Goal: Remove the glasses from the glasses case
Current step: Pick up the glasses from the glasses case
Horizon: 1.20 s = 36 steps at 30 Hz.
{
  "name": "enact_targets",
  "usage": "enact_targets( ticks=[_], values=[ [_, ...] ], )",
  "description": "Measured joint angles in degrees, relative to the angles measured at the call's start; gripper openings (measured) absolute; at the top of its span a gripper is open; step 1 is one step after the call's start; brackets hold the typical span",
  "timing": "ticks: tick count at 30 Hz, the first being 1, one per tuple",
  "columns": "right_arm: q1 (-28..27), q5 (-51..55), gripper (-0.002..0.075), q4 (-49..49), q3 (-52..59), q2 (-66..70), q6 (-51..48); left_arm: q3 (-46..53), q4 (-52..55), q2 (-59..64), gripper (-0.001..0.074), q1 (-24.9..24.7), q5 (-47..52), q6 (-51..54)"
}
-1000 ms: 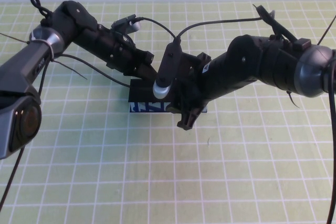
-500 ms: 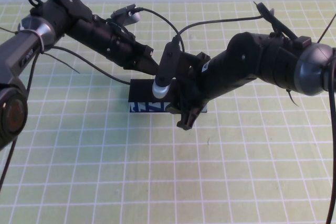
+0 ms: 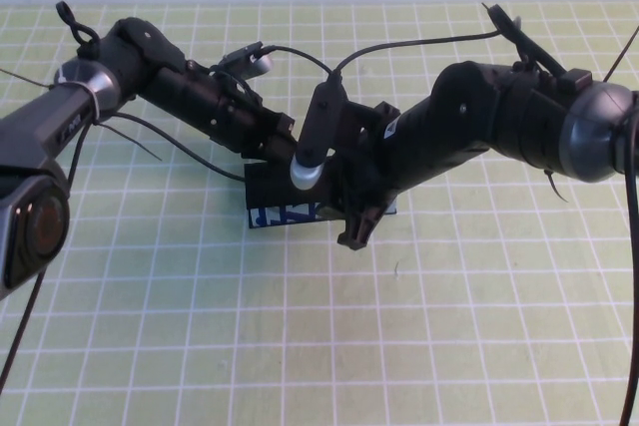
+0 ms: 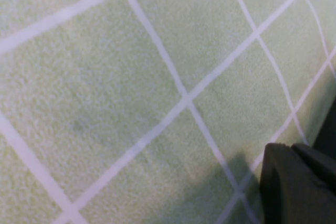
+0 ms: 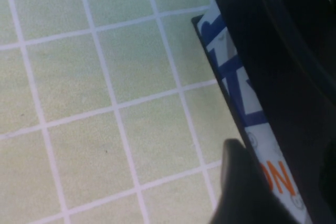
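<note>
**Two arms converge on glasses case at mid-table**

The glasses case (image 3: 283, 197) sits near the middle of the green gridded mat (image 3: 300, 346), its black lid on top and its light-blue printed front facing the camera. The left gripper (image 3: 280, 142) reaches in from the far left and meets the case's top rear edge; its fingers are closed. The right gripper (image 3: 349, 216) straddles the case's right end with its jaws about half open, one finger (image 5: 241, 192) down in front of the printed face. The glasses themselves are not visible.
</note>
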Motion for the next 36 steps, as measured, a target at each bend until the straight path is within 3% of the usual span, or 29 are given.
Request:
enact_targets(
  ticks=[12, 27, 36],
  values=[
    [1.27, -0.11, 0.0293, -3.77, -0.04, 0.99, -8.27, 0.0, -0.13, 0.0, -0.0004, 0.0, 0.24, 0.45],
    [1.27, -9.7, 0.0292, -7.66, -0.39, 5.35, -8.8, 0.0, -0.13, 0.0, -0.0004, 0.0, 0.24, 0.59],
    [1.27, -12.51, 0.0246, -9.75, -0.39, 6.57, -8.82, 0.0, -0.13, 0.0, -0.0004, 0.0, 0.24, 0.68]
  ],
)
